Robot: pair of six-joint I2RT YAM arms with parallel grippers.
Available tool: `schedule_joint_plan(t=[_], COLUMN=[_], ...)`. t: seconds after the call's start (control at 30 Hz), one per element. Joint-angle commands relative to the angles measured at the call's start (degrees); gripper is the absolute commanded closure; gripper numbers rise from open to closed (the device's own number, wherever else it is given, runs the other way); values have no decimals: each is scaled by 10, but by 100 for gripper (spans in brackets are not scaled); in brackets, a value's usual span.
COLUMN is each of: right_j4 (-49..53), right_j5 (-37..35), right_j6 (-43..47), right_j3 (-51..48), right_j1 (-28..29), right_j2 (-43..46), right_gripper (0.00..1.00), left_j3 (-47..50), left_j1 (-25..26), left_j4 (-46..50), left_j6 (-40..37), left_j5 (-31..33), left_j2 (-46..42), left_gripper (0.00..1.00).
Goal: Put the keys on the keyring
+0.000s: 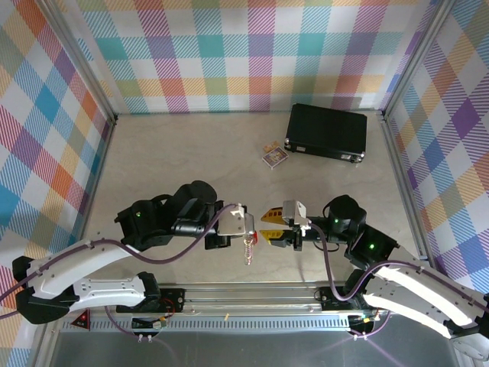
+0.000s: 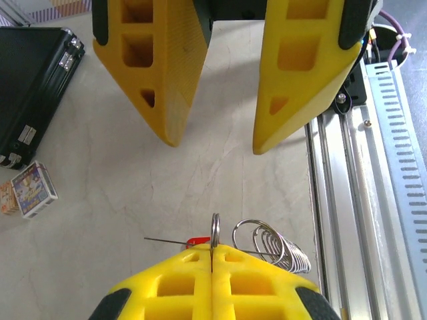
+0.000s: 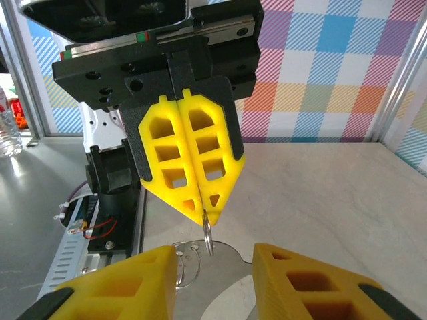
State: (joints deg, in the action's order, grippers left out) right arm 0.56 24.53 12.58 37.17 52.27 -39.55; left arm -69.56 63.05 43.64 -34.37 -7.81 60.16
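Top external, left gripper: clamped shut on keyring, held aloft.
Right gripper: jaws parted, empty, facing it.
Next move: I'd approach slowly, square to the loop.
Keyring look: thin silver loop, coiled chain alongside.
Key: tiny red piece just beside the loop; whether it's threaded, I can't tell.

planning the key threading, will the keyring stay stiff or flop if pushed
The keyring loop probably stays stiff: it stands edge-on, pinched in the shut left tool. Its coiled chain hangs free, so it likely swings. Thin bare metal may twist.
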Motion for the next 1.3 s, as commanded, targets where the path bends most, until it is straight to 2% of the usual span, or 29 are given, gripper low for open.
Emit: schedule_joint_plan(t=[0.0,0.17,0.73,0.93,1.17,1.27], right_j4=[-3,2,-12,-17,-20,-38], right_j5=[21,29,25,21,13,3], right_j6=[24,28,36,38,40,33], right_j3=[-5,-4,6,10,10,1], right_j1=[4,5,18,24,28,30], right_j2=[7,-3,-48,-59,-64,-58], right_gripper=[64,62,71,80,99,100], left_j3=[-23,-28,-24,-20,-17,-7], left_j1=[12,20,32,32,32,32], left_j4=[0,0,-16,-22,-25,-36], left_j6=[-17,-19,-14,-13,-10,-1], left_j5=[17,15,-2,-5,-7,-11], left_j2=[-2,5,14,13,13,6], left_gripper=[100,100,100,100,100,100])
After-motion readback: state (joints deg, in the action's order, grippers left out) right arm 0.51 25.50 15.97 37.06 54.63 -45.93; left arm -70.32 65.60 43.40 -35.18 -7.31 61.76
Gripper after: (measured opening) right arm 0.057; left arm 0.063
